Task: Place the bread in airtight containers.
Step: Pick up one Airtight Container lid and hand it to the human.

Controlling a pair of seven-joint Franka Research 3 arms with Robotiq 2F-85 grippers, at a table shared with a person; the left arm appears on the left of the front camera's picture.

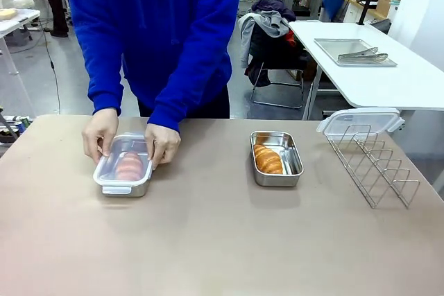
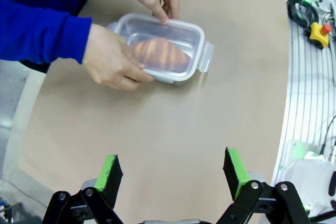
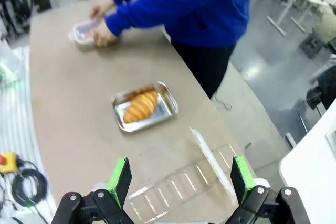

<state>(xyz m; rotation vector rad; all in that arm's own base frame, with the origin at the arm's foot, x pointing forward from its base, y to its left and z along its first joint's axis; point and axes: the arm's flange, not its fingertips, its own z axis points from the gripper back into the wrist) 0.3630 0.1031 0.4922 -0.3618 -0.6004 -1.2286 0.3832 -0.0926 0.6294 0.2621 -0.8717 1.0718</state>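
One steel container (image 1: 123, 175) (image 2: 163, 48) (image 3: 82, 31) sits at the table's left with a croissant (image 1: 129, 166) (image 2: 160, 53) inside and a clear lid on top. The person's two hands (image 1: 161, 143) (image 2: 113, 59) press on that lid. A second container (image 1: 276, 159) (image 3: 145, 107) stands uncovered in the middle right, holding a croissant (image 1: 268, 160) (image 3: 140, 106). Its clear lid (image 1: 361, 121) (image 3: 212, 163) leans on the wire rack. My left gripper (image 2: 173, 174) hovers open above the table, well short of the lidded container. My right gripper (image 3: 181, 179) is open above the rack, holding nothing.
A wire rack (image 1: 374, 161) (image 3: 176, 187) stands at the table's right end. Behind it is a white table (image 1: 374, 67) with a metal tray and tongs (image 1: 362, 55). Cables and a yellow stop button (image 2: 319, 32) lie beyond the table edge.
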